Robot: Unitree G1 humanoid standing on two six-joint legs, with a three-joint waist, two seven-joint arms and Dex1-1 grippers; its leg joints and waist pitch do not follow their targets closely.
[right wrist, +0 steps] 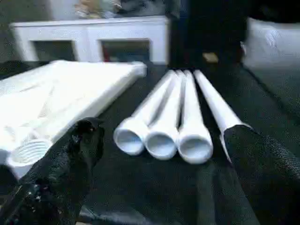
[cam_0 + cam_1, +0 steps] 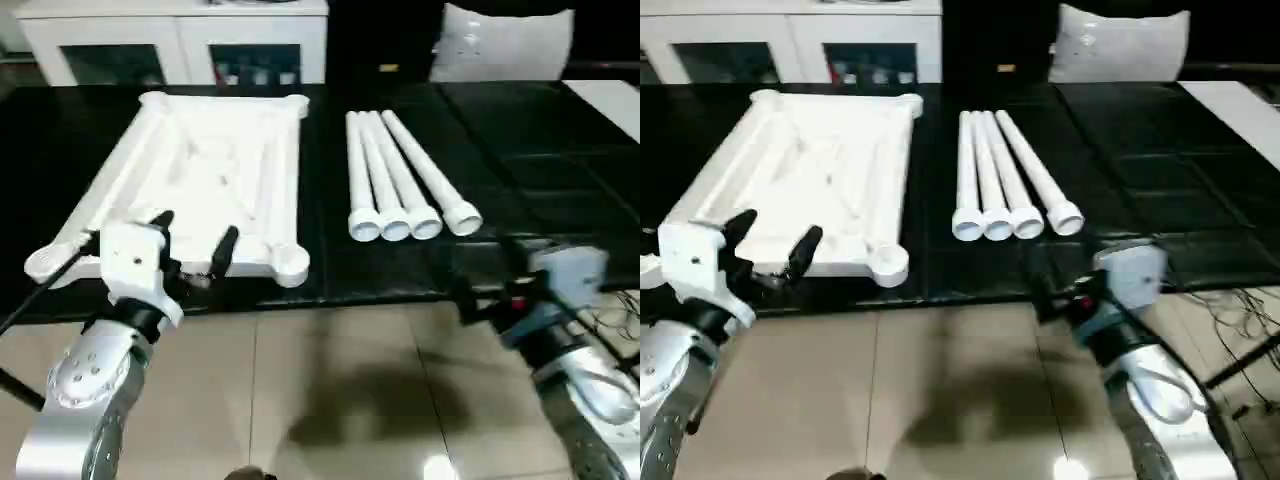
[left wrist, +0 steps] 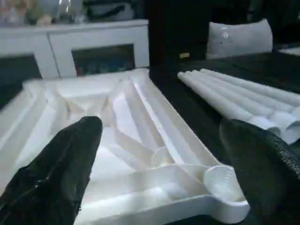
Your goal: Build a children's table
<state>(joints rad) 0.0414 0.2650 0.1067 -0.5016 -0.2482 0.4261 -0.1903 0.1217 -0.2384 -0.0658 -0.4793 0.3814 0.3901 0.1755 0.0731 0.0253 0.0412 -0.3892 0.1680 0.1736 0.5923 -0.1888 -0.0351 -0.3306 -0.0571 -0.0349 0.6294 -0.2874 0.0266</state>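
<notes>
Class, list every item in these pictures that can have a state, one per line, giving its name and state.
White plastic rectangular tabletop: ribbed underside up, corner sockets empty.
Four white tapered tube legs: lying side by side, unattached.
Left gripper: jaws open, empty.
Right gripper: jaws open, empty.
White cabinet: glass doors shut.

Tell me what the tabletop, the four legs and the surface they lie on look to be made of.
Tabletop: likely moulded white plastic, semi-matte; its upturned underside shows thin ribs and round corner sockets.
Legs: seemingly the same white plastic, smooth with a slight sheen; the right wrist view shows hollow, thin-walled flared ends.
Work surface: black with a grid pattern, wrinkling near its front edge, so probably a soft mat or cloth; exact material unclear.
</notes>
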